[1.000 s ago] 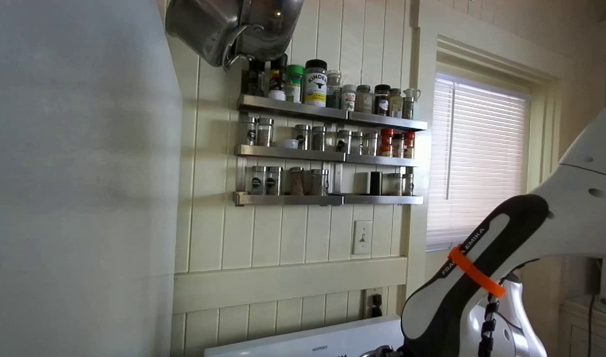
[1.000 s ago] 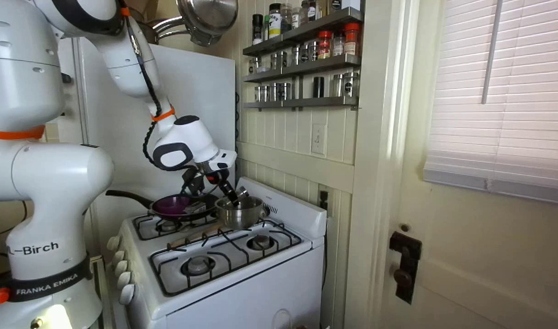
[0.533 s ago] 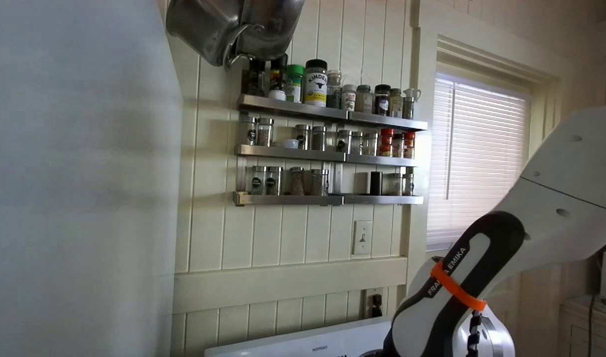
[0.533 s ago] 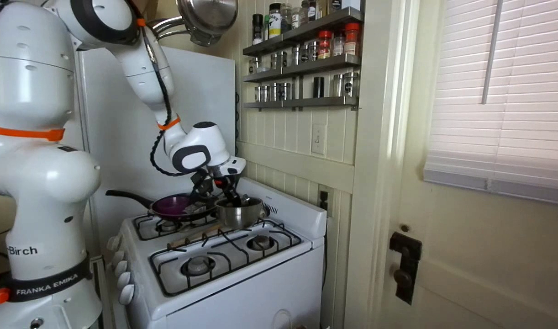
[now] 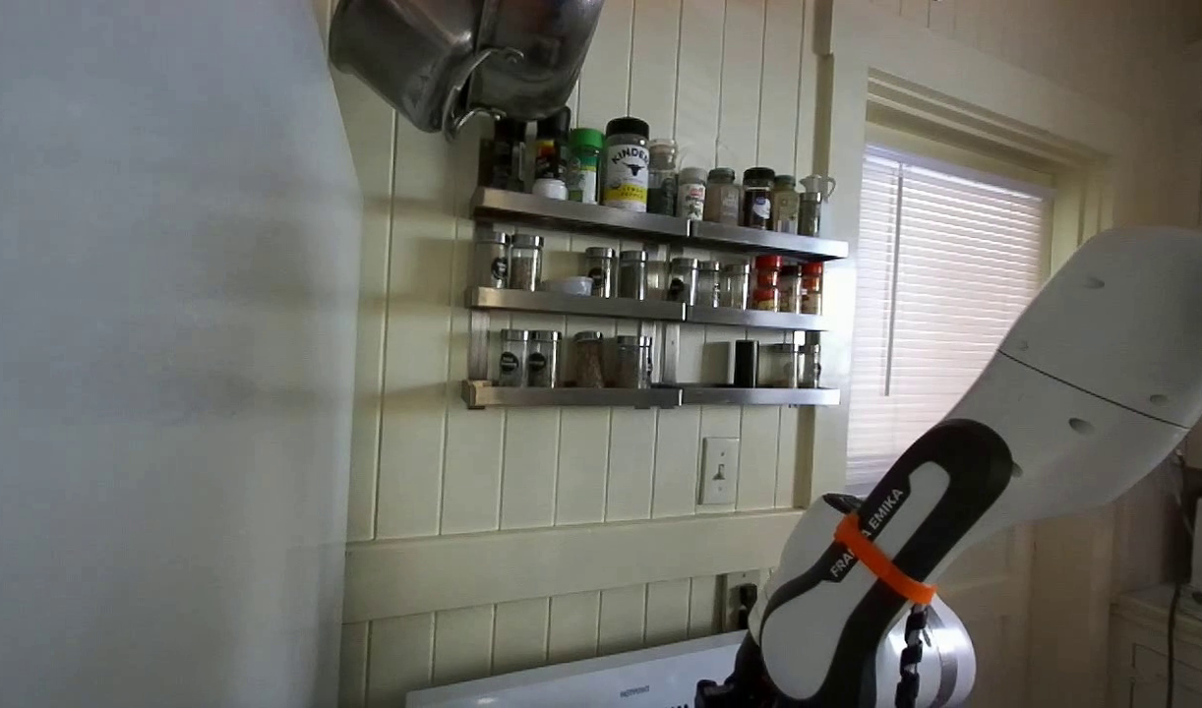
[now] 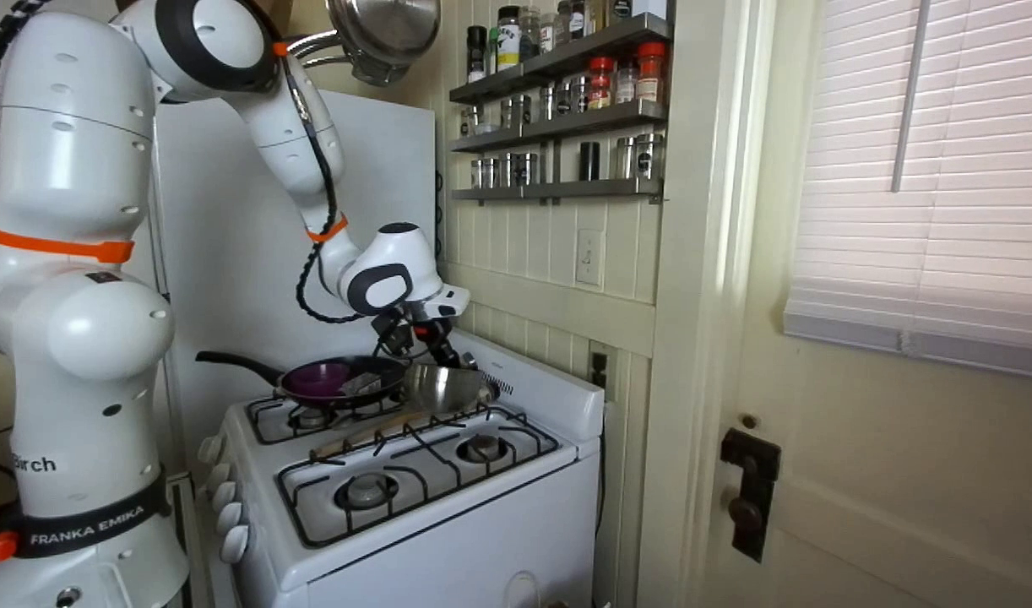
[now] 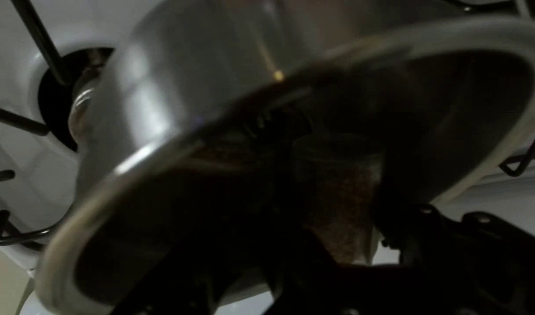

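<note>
My gripper [image 7: 337, 197] is dark in the wrist view, with a glass jar [image 7: 344, 210] of reddish-brown contents between its fingers. The jar lies across the mouth of a steel pot [image 7: 175, 74]. In an exterior view my gripper [image 6: 450, 356] is at the far rim of the pot [image 6: 444, 390], which stands on the back of the stove and looks tilted. A small shiny end, likely the jar's [image 6: 468, 361], shows beside the fingers there. The inside of the pot is dark, and the fingertips are partly lost in shadow.
A black frying pan [image 6: 385, 390] with a purple bowl [image 6: 317, 380] stands beside the pot. The white stove [image 6: 448, 523] has black grates and a backsplash [image 6: 550, 388]. Spice shelves [image 5: 581, 393] hang on the wall above. Steel pots [image 5: 404, 59] hang near the fridge [image 5: 158, 354].
The arm has moved down and left in one exterior frame, right in another. The gripper has shifted right and slightly down toward the pot's far rim. The pot has shifted slightly right and tipped.
</note>
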Available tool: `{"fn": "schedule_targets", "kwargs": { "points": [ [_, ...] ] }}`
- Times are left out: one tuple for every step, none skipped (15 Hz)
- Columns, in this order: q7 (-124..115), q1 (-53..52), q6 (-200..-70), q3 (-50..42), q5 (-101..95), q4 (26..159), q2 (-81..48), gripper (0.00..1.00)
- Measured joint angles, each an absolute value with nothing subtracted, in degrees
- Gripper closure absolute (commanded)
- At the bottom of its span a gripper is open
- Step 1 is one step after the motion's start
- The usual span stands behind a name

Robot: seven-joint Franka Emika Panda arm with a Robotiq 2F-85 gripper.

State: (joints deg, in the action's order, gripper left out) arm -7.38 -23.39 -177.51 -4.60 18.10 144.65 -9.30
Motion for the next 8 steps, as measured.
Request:
{"fn": "schedule_targets", "kwargs": {
  "points": [
    [-8.14, -24.27, -177.17, -5.91, 16.75, 144.64, -9.28, 0.77],
    [-9.05, -25.28, -176.42, -7.40, 15.23, 144.66, -9.16, 0.77],
    [-10.00, -26.29, -175.33, -8.97, 13.55, 144.69, -8.96, 0.77],
    [-10.89, -27.19, -173.48, -10.49, 11.76, 144.75, -8.75, 0.77],
    [-11.58, -27.86, -171.46, -11.75, 10.07, 144.85, -8.73, 0.77],
    [-12.41, -28.49, -170.10, -12.63, 8.22, 144.76, -8.41, 0.77],
    [-13.19, -29.15, -168.74, -13.42, 6.31, 144.64, -8.09, 0.77],
    [-13.95, -29.71, -167.76, -13.99, 4.56, 144.57, -7.83, 0.77]
  ]
}}
